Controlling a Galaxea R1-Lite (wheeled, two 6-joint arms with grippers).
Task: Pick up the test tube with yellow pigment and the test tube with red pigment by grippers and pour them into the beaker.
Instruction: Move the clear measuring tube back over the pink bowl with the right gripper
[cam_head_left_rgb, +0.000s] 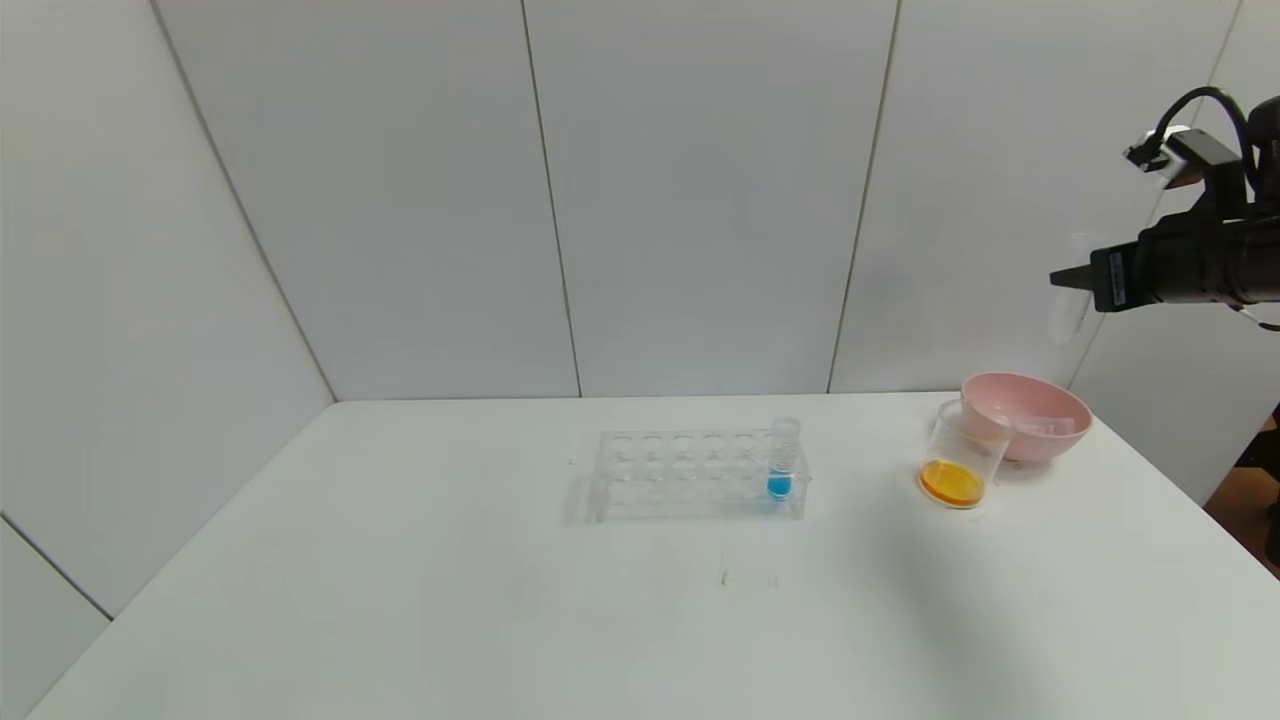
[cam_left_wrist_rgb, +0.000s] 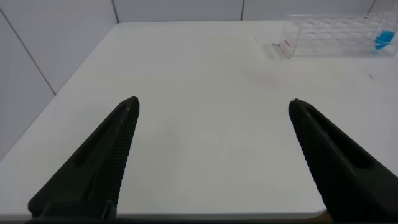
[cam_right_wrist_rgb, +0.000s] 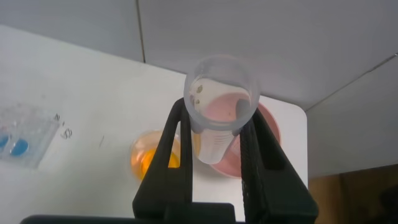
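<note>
My right gripper (cam_head_left_rgb: 1066, 282) is high above the table's far right corner, over the pink bowl (cam_head_left_rgb: 1050, 440). It is shut on a clear ribbed test tube (cam_right_wrist_rgb: 221, 118) that looks empty, seen faintly in the head view (cam_head_left_rgb: 1068, 300). No tube with yellow or red liquid shows. The beaker (cam_head_left_rgb: 960, 462) stands beside the bowl and holds orange-yellow liquid; it also shows in the right wrist view (cam_right_wrist_rgb: 149, 163). A second empty tube (cam_head_left_rgb: 1045, 426) lies in the bowl. My left gripper (cam_left_wrist_rgb: 214, 106) is open and empty in front of the table's near edge.
A clear tube rack (cam_head_left_rgb: 690, 476) stands mid-table with one blue-liquid tube (cam_head_left_rgb: 782, 462) at its right end; the rack also shows in the left wrist view (cam_left_wrist_rgb: 329, 34). The table's right edge lies just beyond the bowl (cam_right_wrist_rgb: 271, 127).
</note>
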